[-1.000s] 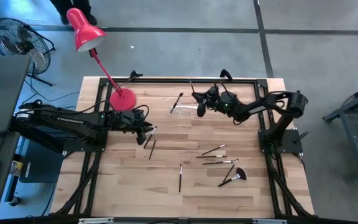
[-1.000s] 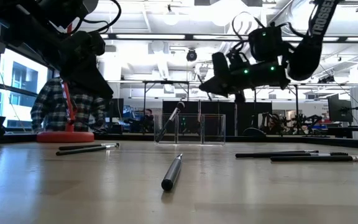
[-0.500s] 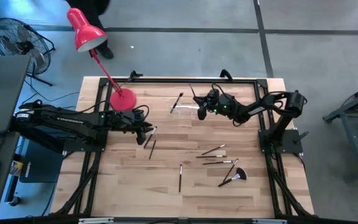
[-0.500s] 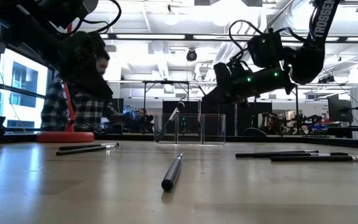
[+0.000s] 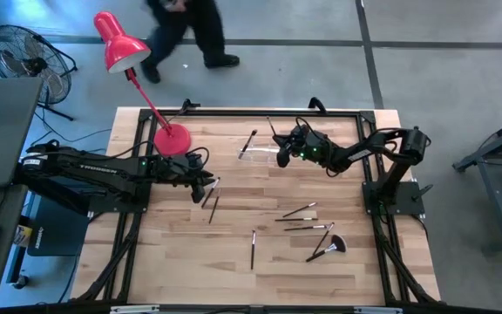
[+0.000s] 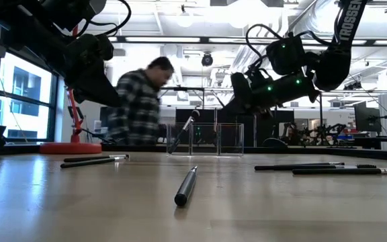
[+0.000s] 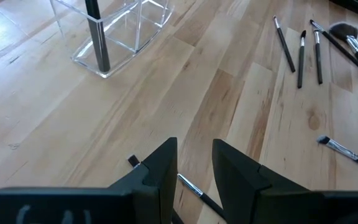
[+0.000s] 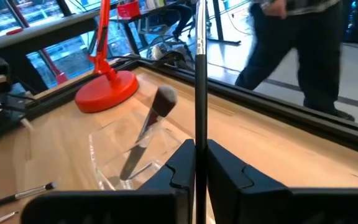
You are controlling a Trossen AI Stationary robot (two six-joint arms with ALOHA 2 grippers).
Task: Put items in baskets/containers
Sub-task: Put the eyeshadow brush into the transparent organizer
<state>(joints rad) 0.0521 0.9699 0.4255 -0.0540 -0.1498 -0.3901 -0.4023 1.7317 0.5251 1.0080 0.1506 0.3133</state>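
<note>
My right gripper (image 5: 282, 153) is shut on a thin dark brush (image 8: 199, 68) and hangs just above the right end of the clear holder (image 5: 258, 155). One brush (image 5: 251, 139) leans in the holder, head up (image 8: 164, 99). My left gripper (image 7: 194, 165) stands open a little above the table's left part. Nothing is between its fingers, and two brushes (image 5: 212, 201) lie on the wood under it. More brushes lie flat near the front right (image 5: 308, 218), among them a fan brush (image 5: 332, 247). My right gripper pinches the brush's handle (image 8: 199, 134) between its two fingers, which lie across it. The fingers come nearly level from the table's right side. The brush stands roughly upright and is lifted clear; its long upper part rises above the fingers, and the gripper hides its lower end.
A red desk lamp stands on its round base (image 5: 172, 139) at the back left, close to the left arm. A single brush (image 5: 253, 249) lies in the front middle. A person (image 6: 140, 101) walks behind the table's far edge.
My right gripper has tipped a little downward, still holding the brush beside the holder. The person behind the table has walked from the left toward the middle.
</note>
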